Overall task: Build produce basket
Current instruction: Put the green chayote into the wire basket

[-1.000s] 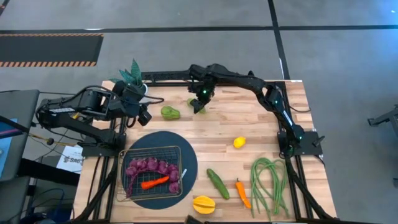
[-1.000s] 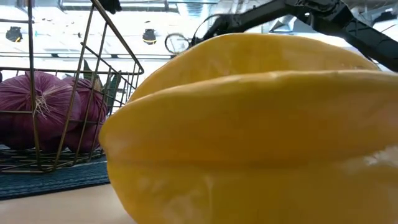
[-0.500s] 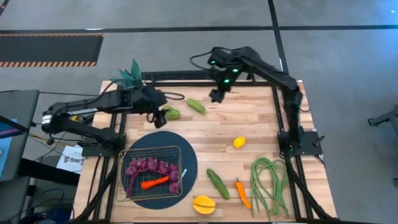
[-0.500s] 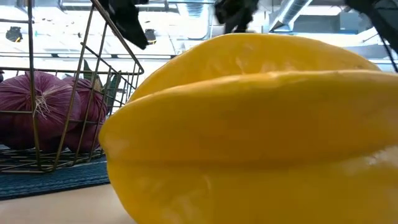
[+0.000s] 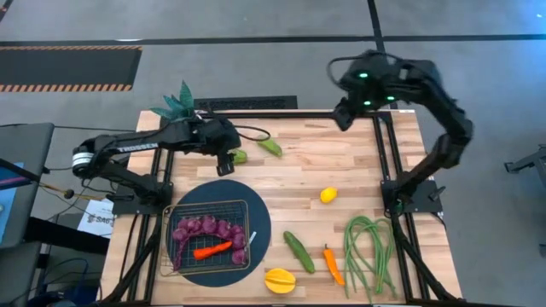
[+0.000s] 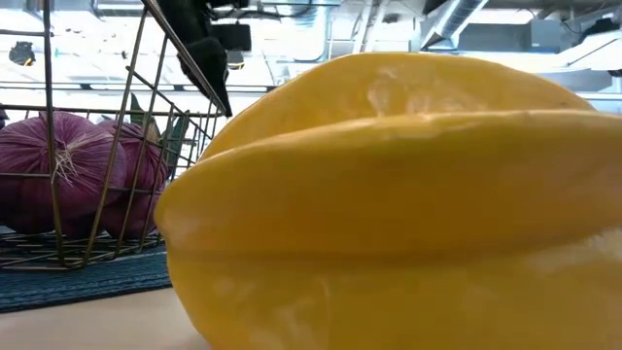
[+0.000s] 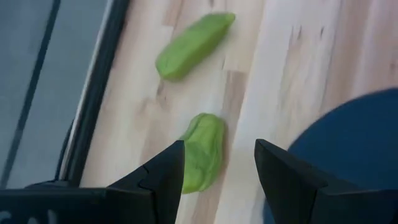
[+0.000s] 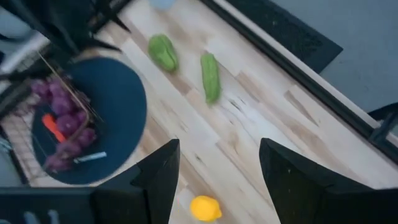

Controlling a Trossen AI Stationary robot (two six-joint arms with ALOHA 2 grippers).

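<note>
The wire basket [image 5: 209, 237] sits on a dark round mat [image 5: 256, 205] and holds red onions [image 5: 205, 228] and an orange-red pepper [image 5: 212, 250]. My left gripper [image 7: 217, 171] hangs open well above a stubby green pepper [image 7: 202, 152] that lies on the table near the far left; the pepper [image 5: 240, 156] shows beside the gripper [image 5: 228, 160] in the high view. A long green pepper [image 5: 270, 146] lies a little farther right. My right gripper [image 8: 214, 168] is open with nothing between its fingers, raised high over the table's far right edge [image 5: 343, 115].
On the table lie a lemon [image 5: 328, 195], a cucumber [image 5: 299, 251], an orange pepper [image 5: 333, 264], long green beans [image 5: 368, 251] and a yellow star-shaped fruit [image 5: 280, 280], which fills the low view [image 6: 389, 194]. A potted plant [image 5: 177, 104] stands at the far left corner.
My right gripper has risen from the long green pepper and swung toward the table's far right corner; the pepper stays lying on the table. My left gripper has moved from beside the plant toward the right and down, turning as it went, and now hangs over the stubby green pepper.
</note>
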